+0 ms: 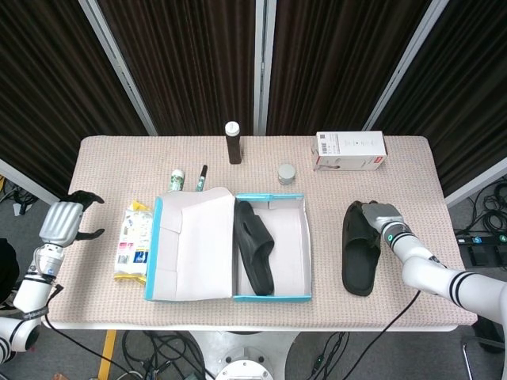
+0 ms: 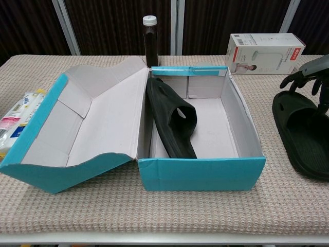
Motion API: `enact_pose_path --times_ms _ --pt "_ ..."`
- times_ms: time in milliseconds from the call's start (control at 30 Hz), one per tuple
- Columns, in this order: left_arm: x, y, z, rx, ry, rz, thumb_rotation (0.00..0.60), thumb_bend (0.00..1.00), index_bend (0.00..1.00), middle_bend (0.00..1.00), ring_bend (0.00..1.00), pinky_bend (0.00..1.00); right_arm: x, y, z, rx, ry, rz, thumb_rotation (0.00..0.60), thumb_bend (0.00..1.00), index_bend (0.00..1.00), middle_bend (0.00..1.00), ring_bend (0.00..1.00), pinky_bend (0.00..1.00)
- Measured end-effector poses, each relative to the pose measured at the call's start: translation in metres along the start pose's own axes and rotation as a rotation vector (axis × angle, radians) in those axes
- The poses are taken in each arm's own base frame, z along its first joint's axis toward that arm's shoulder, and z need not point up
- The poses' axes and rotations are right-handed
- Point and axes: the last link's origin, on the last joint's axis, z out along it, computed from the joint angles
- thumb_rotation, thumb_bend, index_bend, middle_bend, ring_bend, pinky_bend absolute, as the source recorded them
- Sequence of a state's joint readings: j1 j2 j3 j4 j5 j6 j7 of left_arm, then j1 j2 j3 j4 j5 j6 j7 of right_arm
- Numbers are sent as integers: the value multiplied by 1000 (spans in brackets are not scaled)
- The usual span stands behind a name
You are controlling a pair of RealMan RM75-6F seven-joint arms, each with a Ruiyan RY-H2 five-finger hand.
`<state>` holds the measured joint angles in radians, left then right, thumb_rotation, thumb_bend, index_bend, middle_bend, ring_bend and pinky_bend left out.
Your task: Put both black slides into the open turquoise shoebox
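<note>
readable text: none | white carton [image 2: 265,53]: print and barcode too small | wipes pack [image 2: 14,116]: lettering illegible

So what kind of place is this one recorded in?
Most likely a lab or studio data-collection station, not a home: a cloth-covered table backed by black curtains on metal poles, cables loose on the floor, and assorted props like the turquoise shoebox.

One black slide [image 2: 171,119] leans on edge inside the open turquoise shoebox [image 2: 201,172], mid-frame. At the right edge, the second slide [image 2: 303,134] lies flat on the worktop [image 2: 154,211], with the right hand [image 2: 308,77] spreading its fingers [image 2: 289,81] just above its far end.
</note>
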<state>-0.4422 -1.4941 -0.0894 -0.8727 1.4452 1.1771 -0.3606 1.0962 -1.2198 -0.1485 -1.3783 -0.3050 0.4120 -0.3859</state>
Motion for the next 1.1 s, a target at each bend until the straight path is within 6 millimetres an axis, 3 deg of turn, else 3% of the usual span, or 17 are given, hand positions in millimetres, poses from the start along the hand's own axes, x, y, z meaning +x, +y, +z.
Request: enact_pose_path --times_ms 367,533,1100 --pt "0 0 -1 0 -2 3 600 134 343 308 219 319 -4 -2 9 43 -12 12 600 28 66 126 35 178" --pt "-1 1 -1 -1 -6 4 600 134 344 308 219 319 -6 -1 10 44 -18 9 600 44 106 174 88 178" --pt "-1 1 -1 -3 -18 5 600 134 344 308 219 319 -7 2 10 29 -18 -4 600 91 411 419 313 199"
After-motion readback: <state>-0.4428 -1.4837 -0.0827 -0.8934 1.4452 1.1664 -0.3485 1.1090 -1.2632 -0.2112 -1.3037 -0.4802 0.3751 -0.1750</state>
